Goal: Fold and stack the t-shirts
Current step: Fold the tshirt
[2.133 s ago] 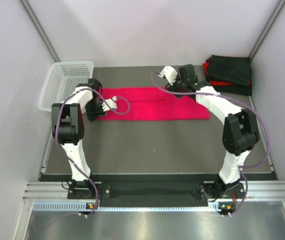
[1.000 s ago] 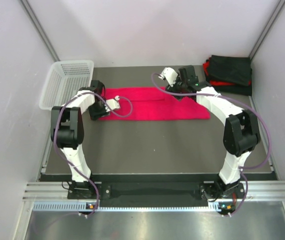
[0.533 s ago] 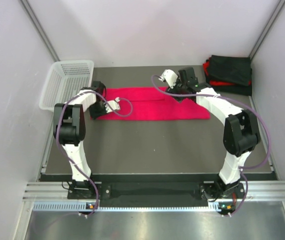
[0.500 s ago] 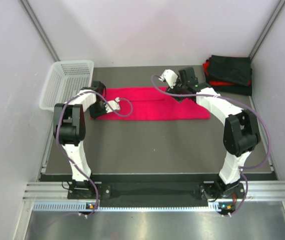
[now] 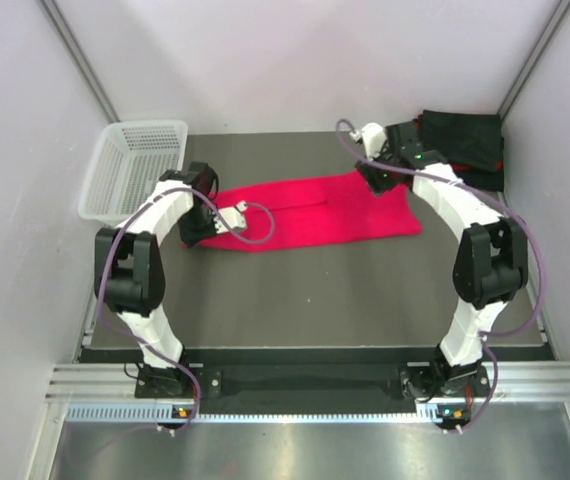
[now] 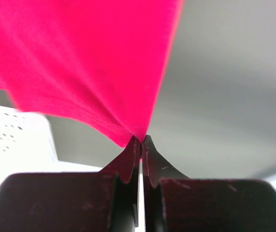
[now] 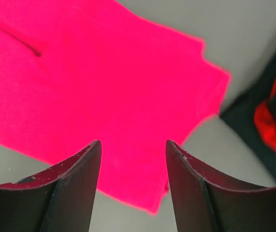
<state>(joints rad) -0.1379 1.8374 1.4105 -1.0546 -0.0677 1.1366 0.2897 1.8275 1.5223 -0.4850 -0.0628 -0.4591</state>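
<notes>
1. My left end effector is clenched on the red t-shirt. The fingertips meet with a hemmed edge of the cloth pinched between them.
2. In the top view, my left end effector sits at the left end of the red t-shirt. The cloth narrows toward the grasp point.
3. The red t-shirt lies as a long band across the far half of the surface, running left to right between my two arms.
4. My right end effector is released. Its fingers are spread apart with nothing held, and the red t-shirt lies flat beneath them.
5. In the top view, my right end effector is over the far right corner of the red t-shirt. It does not touch the cloth.
6. The black t-shirts are stacked in the far right corner of the surface, near the red t-shirt's right end. A red layer shows within the stack.
7. The white mesh basket stands at the far left, near my left end effector.
</notes>
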